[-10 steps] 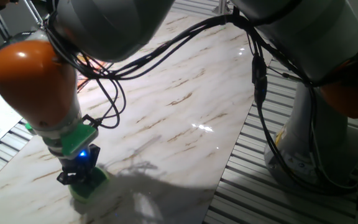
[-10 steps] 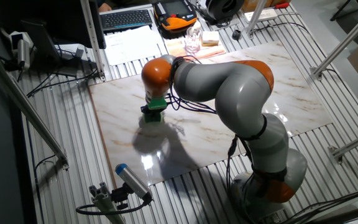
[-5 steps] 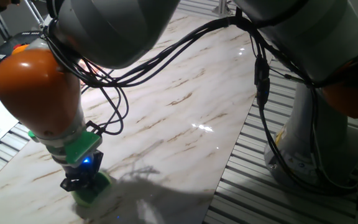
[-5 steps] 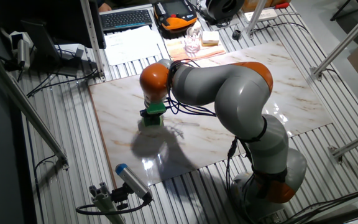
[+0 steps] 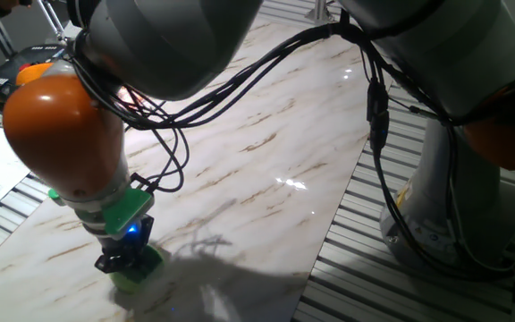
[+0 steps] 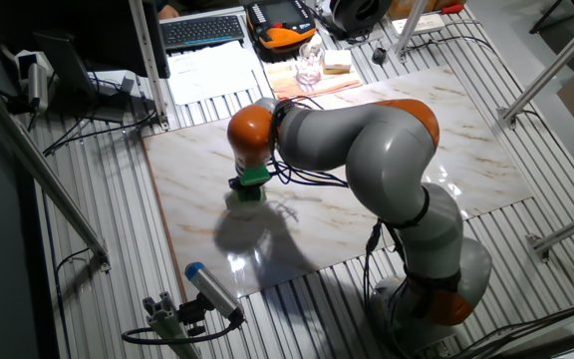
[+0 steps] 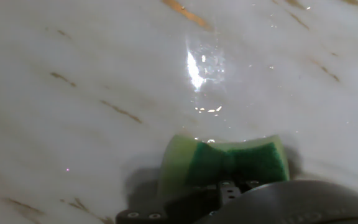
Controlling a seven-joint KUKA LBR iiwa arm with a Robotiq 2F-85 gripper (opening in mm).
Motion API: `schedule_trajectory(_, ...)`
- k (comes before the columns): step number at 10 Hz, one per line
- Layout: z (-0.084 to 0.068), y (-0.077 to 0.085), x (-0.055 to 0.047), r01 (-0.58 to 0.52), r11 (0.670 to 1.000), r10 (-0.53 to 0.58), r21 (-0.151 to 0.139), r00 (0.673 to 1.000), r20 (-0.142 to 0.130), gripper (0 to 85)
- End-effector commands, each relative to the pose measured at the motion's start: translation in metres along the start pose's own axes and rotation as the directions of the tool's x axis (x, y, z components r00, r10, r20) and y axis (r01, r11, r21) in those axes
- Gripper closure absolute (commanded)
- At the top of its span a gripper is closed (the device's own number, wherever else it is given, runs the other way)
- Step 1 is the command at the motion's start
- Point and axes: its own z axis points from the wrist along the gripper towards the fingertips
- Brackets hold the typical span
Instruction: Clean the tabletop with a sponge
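The green sponge (image 5: pixel 139 271) sits upright on the white marble tabletop (image 5: pixel 266 152), near its left front part. My gripper (image 5: pixel 125 261) is shut on the sponge, pointing straight down. From the other fixed view the sponge (image 6: pixel 246 192) shows as a small green patch under the hand, and the tabletop (image 6: pixel 436 130) stretches to the right. The hand view shows the sponge (image 7: pixel 229 163) squeezed at its waist, its dark green layer facing the camera, against the glossy tabletop (image 7: pixel 92 74). The fingertips themselves are mostly hidden.
Grey slatted metal (image 6: pixel 98 259) surrounds the slab. At the far edge sit a pale yellow block (image 6: pixel 338 61), an orange striped cloth (image 6: pixel 307 84), a clear glass (image 6: pixel 310 68), papers (image 6: pixel 212 68) and a keyboard (image 6: pixel 202 30). A blue-tipped camera is mounted on a post near the slab's front edge.
The hand has slid the sponge a little along the tabletop, toward the right in the first fixed view. The grip stays the same.
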Motion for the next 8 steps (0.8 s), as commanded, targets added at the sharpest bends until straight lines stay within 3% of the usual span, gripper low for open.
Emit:
schedule_trajectory(1, -0.006, -0.005, -0.003, 0.006, 1.000, -0.006, -0.003, 1.000, -0.005, 85.0)
schedule_trajectory(4, -0.015, -0.024, -0.012, 0.028, 1.000, -0.028, 0.001, 1.000, -0.010, 85.0)
schedule_trajectory(8, -0.005, -0.039, -0.020, 0.038, 0.999, -0.038, 0.005, 0.999, 0.000, 85.0)
